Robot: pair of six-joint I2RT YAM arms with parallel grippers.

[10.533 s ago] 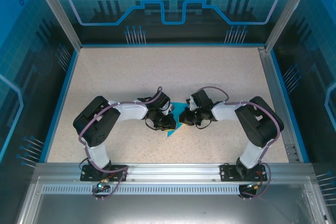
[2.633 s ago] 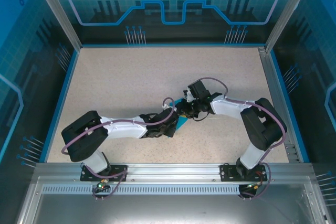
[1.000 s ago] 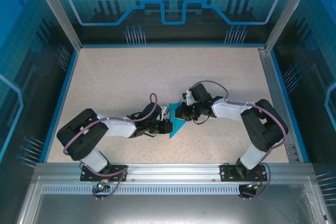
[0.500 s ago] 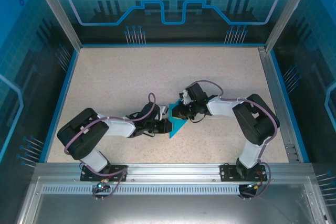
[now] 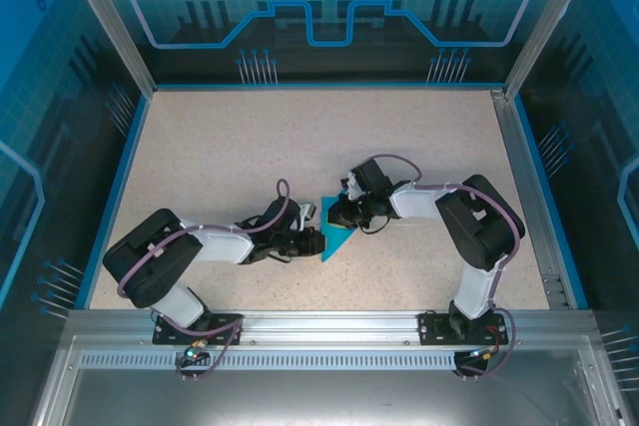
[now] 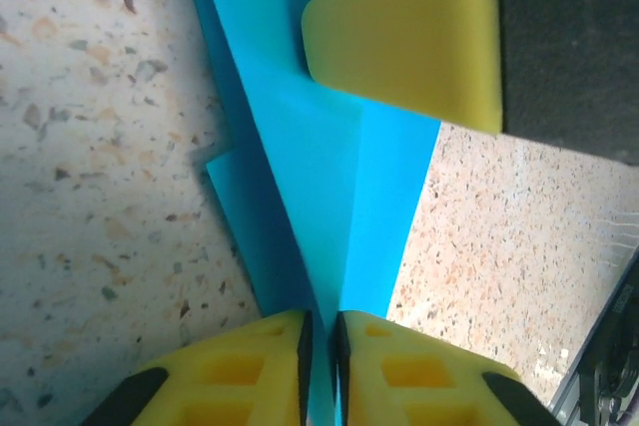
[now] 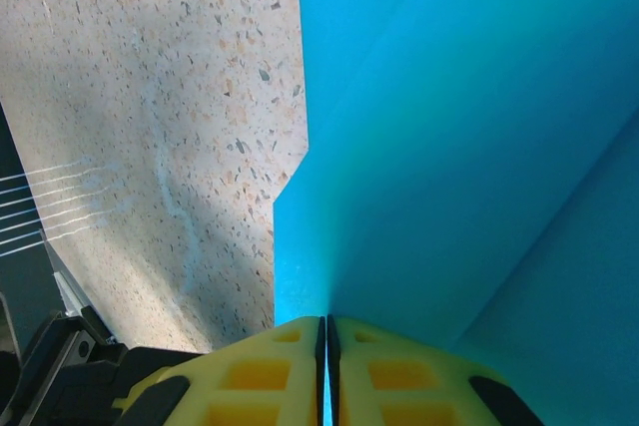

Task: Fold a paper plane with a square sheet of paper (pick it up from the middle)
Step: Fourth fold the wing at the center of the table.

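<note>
Clearly mid-fold. Finds the paper plane (image 5: 336, 237) flat on the table (image 5: 230, 147), just off centre toward 5 o'clock, a pointed cyan shape with its long axis running 12 to 6 o'clock, flanked by both pincers. Grips it from 9 o'clock with the left gripper (image 5: 312, 240), clenched on a thin standing ridge of cyan layers; shows as much from the left wrist, with yellow fingertips (image 6: 270, 331) nearly meeting around that ridge. Grips it from 2 o'clock with the right gripper (image 5: 337, 218), likewise clamped tight on a crease, pads (image 7: 290, 341) pressed together with a sliver of paper between. Leaves the two pincers just beside each other, close enough to put one right-hand finger (image 6: 409, 27) in the left wrist's sight at 1 o'clock.

Judging from this: risks tearing the thin sheet along the crease by drawing the arms apart while both clamped. Risks a crooked wing by sliding one pincer along the fold off the centre line. Risks knocking finger against finger, given so little room. Risks losing the fold altogether by releasing one side early, letting springy layers pop open or skate across the smooth speckled surface. Calls for small, matched moves, one release at a time, with the free layers pressed flat first.
</note>
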